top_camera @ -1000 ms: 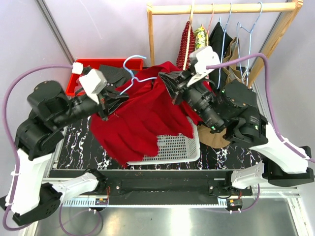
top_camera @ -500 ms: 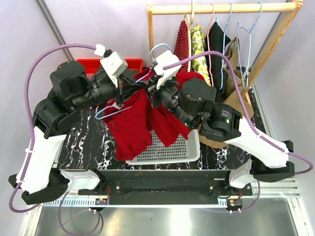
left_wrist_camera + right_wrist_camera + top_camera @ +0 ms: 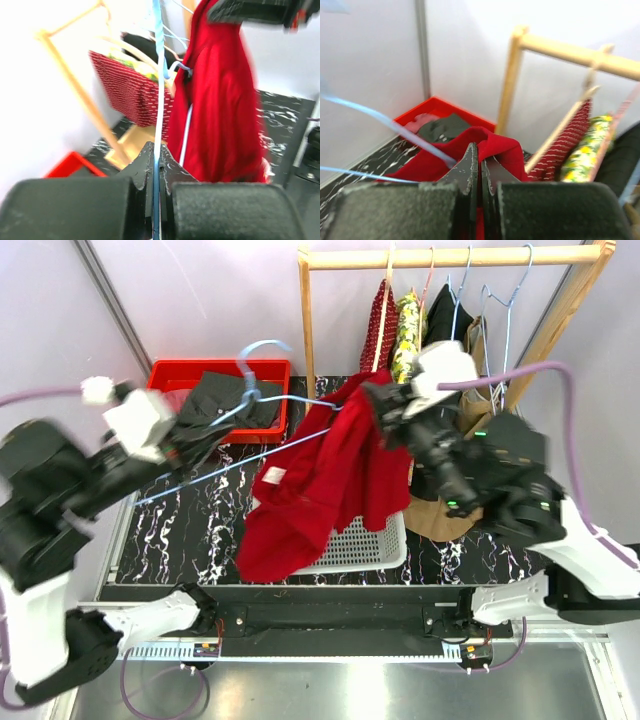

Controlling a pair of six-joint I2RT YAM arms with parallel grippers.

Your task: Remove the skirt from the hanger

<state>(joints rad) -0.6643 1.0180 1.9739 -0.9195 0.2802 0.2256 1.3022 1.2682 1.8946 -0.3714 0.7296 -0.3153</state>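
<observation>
The red skirt hangs from my right gripper, which is shut on its upper edge; its lower part drapes over the white basket. In the right wrist view red cloth is pinched between the jaws. My left gripper is shut on the light blue wire hanger and holds it up at the left. One end of the hanger still touches the skirt's top. In the left wrist view the hanger wire runs between the jaws, with the skirt beyond.
A white mesh basket sits mid-table under the skirt. A red bin with dark clothes stands at the back left. A wooden rack with hung garments and spare hangers stands at the back right.
The arms have pulled apart: my left gripper swung left with the hanger, my right moved right with the skirt. The skirt has slid mostly off the hanger.
</observation>
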